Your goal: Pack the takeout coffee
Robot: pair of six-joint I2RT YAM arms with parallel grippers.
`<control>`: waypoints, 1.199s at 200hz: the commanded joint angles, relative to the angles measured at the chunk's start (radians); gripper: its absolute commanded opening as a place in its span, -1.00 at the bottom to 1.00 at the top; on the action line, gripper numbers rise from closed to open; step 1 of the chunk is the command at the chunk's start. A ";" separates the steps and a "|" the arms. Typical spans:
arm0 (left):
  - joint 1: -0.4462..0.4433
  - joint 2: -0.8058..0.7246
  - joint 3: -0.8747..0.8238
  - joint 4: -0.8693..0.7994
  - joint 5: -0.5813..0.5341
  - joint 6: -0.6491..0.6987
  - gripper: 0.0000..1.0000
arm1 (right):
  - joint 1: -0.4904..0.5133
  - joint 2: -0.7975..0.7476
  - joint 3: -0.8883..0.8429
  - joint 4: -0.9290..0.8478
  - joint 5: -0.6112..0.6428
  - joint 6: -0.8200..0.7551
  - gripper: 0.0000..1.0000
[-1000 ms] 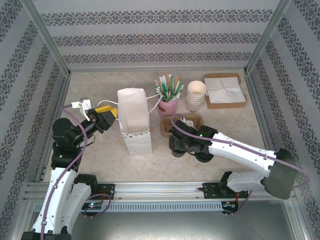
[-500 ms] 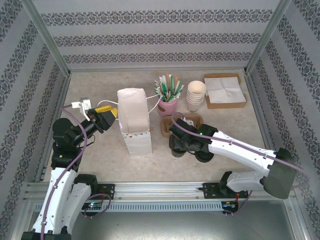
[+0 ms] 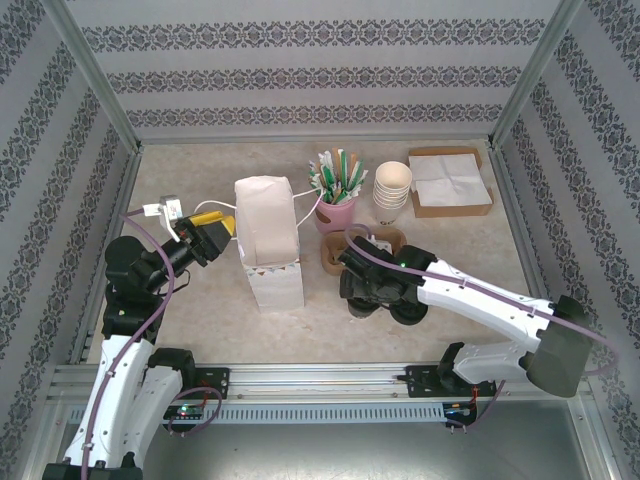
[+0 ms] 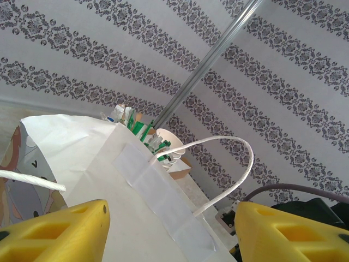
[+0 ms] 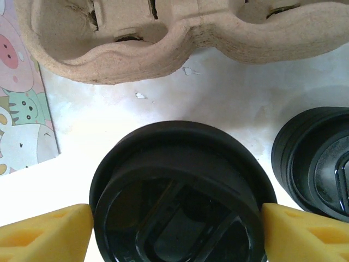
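Beige tabletop (image 5: 163,109) is seen under the takeout coffee (image 5: 182,196), which is standing upright, its black lid straddled at 9 and 3 o'clock by the right gripper (image 5: 175,234). A pulp cup carrier (image 5: 163,43) is set at 12 o'clock, loose lids (image 5: 319,164) at 3, and the paper bag (image 3: 268,235) at 9, where the left gripper (image 4: 169,232) is spread wide around a handle (image 4: 223,138). No writing can be read; cartoon animals are printed on the bag.

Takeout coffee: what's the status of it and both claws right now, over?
Left gripper open at the paper bag, near its handle. Right gripper straddles the takeout coffee at its lid, grip unconfirmed. Loose lid stack close beside, cardboard carrier just beyond.
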 commanded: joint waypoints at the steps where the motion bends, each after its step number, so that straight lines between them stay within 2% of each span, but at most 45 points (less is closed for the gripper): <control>1: 0.001 -0.004 -0.012 0.052 0.010 -0.004 0.25 | -0.002 -0.023 0.034 -0.035 0.025 0.010 0.63; 39: 0.002 -0.004 -0.012 0.049 0.009 -0.003 0.25 | -0.002 -0.030 0.040 -0.039 0.028 -0.003 0.65; 62: 0.001 -0.004 -0.011 0.048 0.009 -0.003 0.25 | -0.002 -0.045 0.049 -0.041 0.050 -0.070 0.70; 105: 0.002 -0.005 -0.009 0.046 0.009 0.002 0.25 | -0.002 -0.131 0.066 -0.036 0.132 -0.376 0.71; 121: 0.001 -0.007 -0.009 0.045 0.009 0.002 0.25 | -0.002 -0.182 0.046 -0.004 0.120 -0.547 0.70; 137: 0.003 -0.007 -0.010 0.046 0.008 0.002 0.25 | -0.002 -0.244 0.001 0.051 0.067 -0.731 0.68; 148: 0.002 -0.008 -0.009 0.047 0.009 0.001 0.25 | -0.002 -0.288 -0.030 0.076 -0.002 -0.923 0.61; 163: 0.001 -0.010 -0.009 0.048 0.008 0.000 0.25 | -0.002 -0.365 -0.062 0.068 -0.152 -1.226 0.63; 178: 0.001 -0.014 -0.011 0.049 0.008 0.002 0.25 | -0.017 -0.425 -0.093 0.093 -0.178 -1.414 0.72; 191: 0.001 -0.018 -0.009 0.053 0.009 0.001 0.25 | -0.070 -0.443 -0.103 0.085 -0.239 -1.523 0.77; 213: 0.001 -0.026 -0.011 0.058 0.009 -0.003 0.26 | -0.173 -0.386 -0.080 -0.013 -0.395 -1.654 0.78; 240: 0.001 -0.029 -0.012 0.068 0.014 -0.010 0.25 | -0.218 -0.328 -0.086 -0.029 -0.451 -1.771 0.81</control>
